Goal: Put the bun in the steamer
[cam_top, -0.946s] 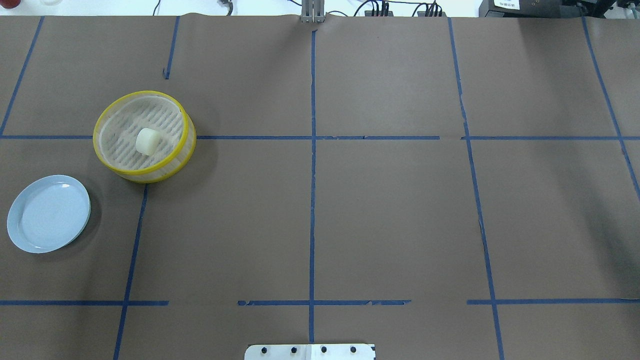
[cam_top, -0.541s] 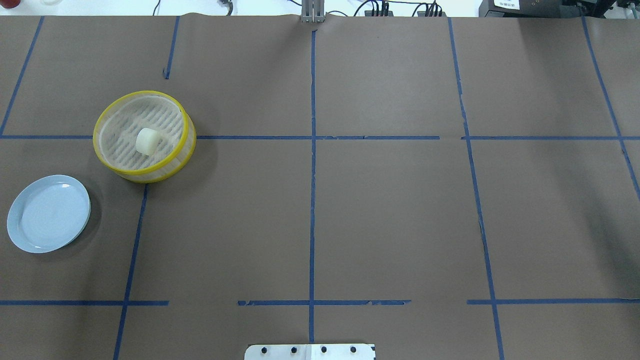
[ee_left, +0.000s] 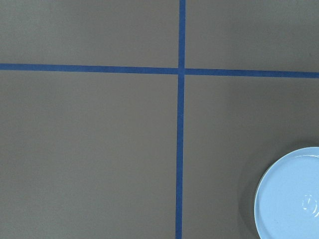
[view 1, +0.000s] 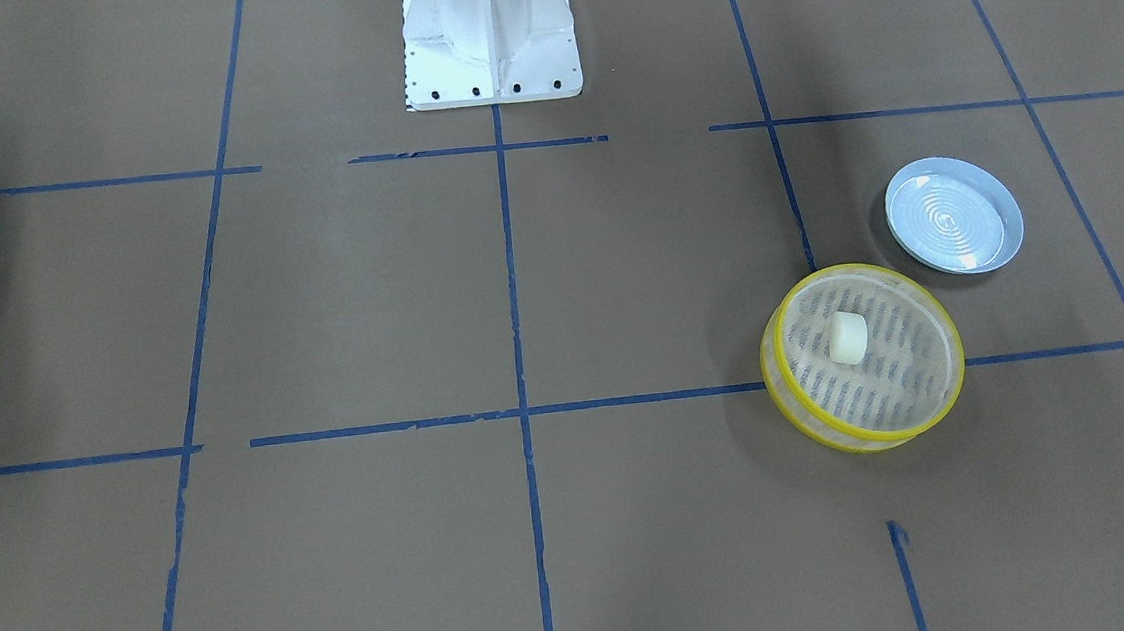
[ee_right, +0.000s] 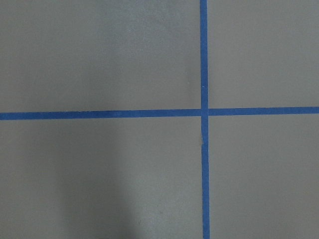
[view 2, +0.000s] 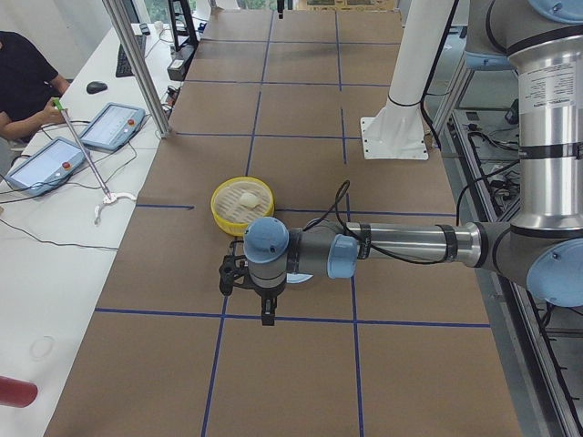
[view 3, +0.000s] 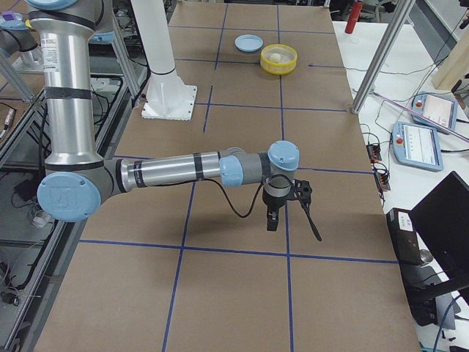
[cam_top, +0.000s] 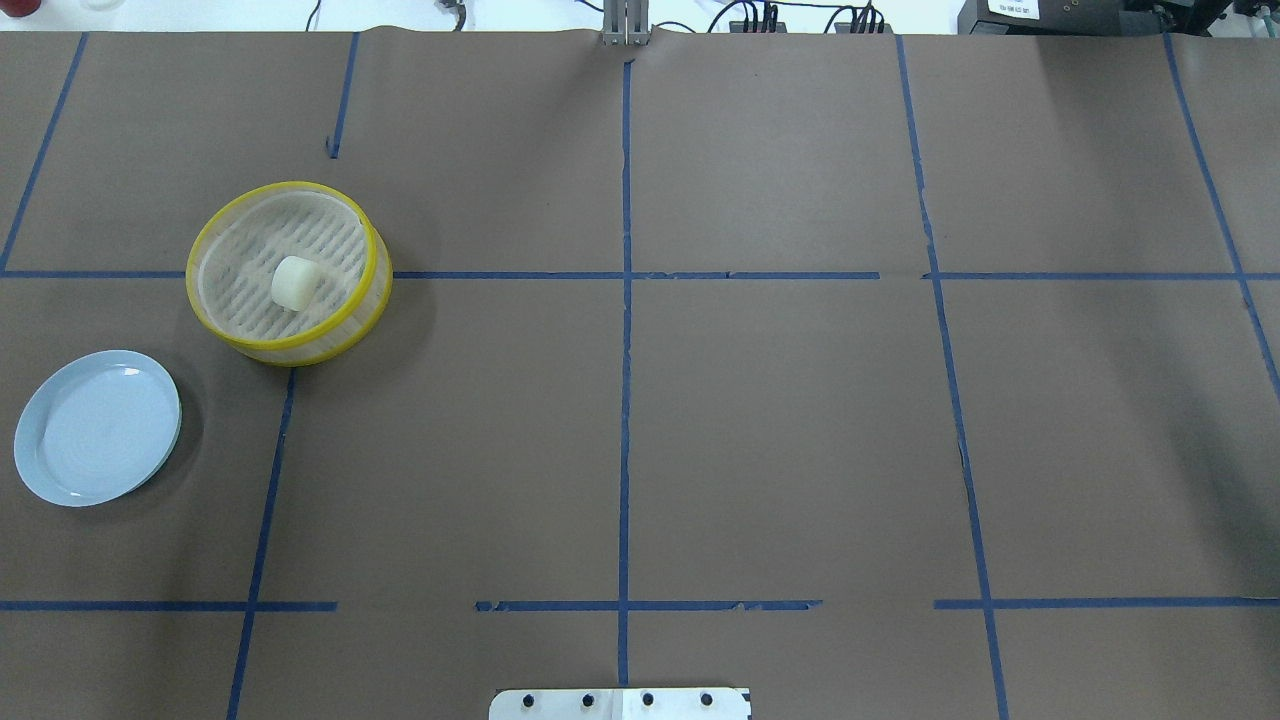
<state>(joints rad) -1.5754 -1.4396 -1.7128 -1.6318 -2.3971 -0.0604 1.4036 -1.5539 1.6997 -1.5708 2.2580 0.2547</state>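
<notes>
The cream-white bun (cam_top: 295,282) lies on the slotted floor of the yellow-rimmed steamer (cam_top: 300,348) at the table's left. Both also show in the front view, the bun (view 1: 848,337) inside the steamer (view 1: 863,437). Neither gripper shows in the overhead or front view. In the exterior left view my left gripper (view 2: 265,312) hangs over the table a little nearer the camera than the steamer (view 2: 228,214), with nothing seen in it. In the exterior right view my right gripper (view 3: 272,220) points down, far from the steamer (view 3: 279,68). I cannot tell whether either is open or shut.
A pale blue ridged plate (cam_top: 97,427) lies bare next to the steamer, towards the robot's side; it shows at the lower right of the left wrist view (ee_left: 291,194). The white robot base (view 1: 491,50) stands at the table's edge, midway along the robot's side. Blue tape lines cross the brown table cover.
</notes>
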